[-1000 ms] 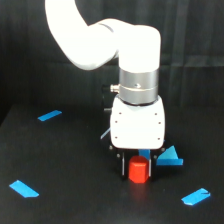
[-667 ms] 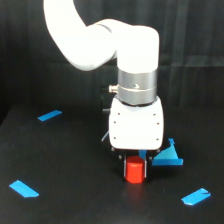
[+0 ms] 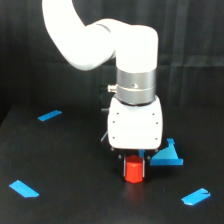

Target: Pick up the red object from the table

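Block: we see the red block [image 3: 134,170] on the table [image 3: 75,200], in the near middle of the scene, a little right of centre. It stands upright, and its top edge meets the underside of the gripper.
Gripper: the gripper [image 3: 134,161] hangs straight over the block, its white housing pointing down. We make out dark finger parts below the housing, on both sides of the block; the fingers are closed on it, grasping the block.
Arm: the white arm [image 3: 85,40] comes in from the upper left, bends over, and drops through a silver wrist ring [image 3: 134,85] into the housing.
Big blue piece: a blue piece [image 3: 168,156] lies just right of the block and partly behind the gripper; one corner sticks up.
Tape, far left: a blue strip [image 3: 49,115] lies well apart from the block, farther back on the left.
Tape, near left: another blue strip [image 3: 23,188] lies at the near left edge.
Tape, near right: a third blue strip [image 3: 195,196] lies near and to the right of the block.
Table: matte black, with the block's base resting on it as far as we can see.
Backdrop: a black curtain [image 3: 200,50] hangs behind the table.
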Tool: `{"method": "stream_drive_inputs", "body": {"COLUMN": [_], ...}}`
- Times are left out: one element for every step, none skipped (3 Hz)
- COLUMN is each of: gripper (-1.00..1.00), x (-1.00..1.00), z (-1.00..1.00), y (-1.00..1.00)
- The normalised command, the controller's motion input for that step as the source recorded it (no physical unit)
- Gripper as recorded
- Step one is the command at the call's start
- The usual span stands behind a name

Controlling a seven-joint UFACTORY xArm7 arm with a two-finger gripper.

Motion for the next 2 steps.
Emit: {"method": "stream_drive_inputs", "body": {"gripper": [-1.0, -0.92], "x": [-0.38, -0.14], "z": [0.87, 1.0], "y": [0.17, 0.11]}}
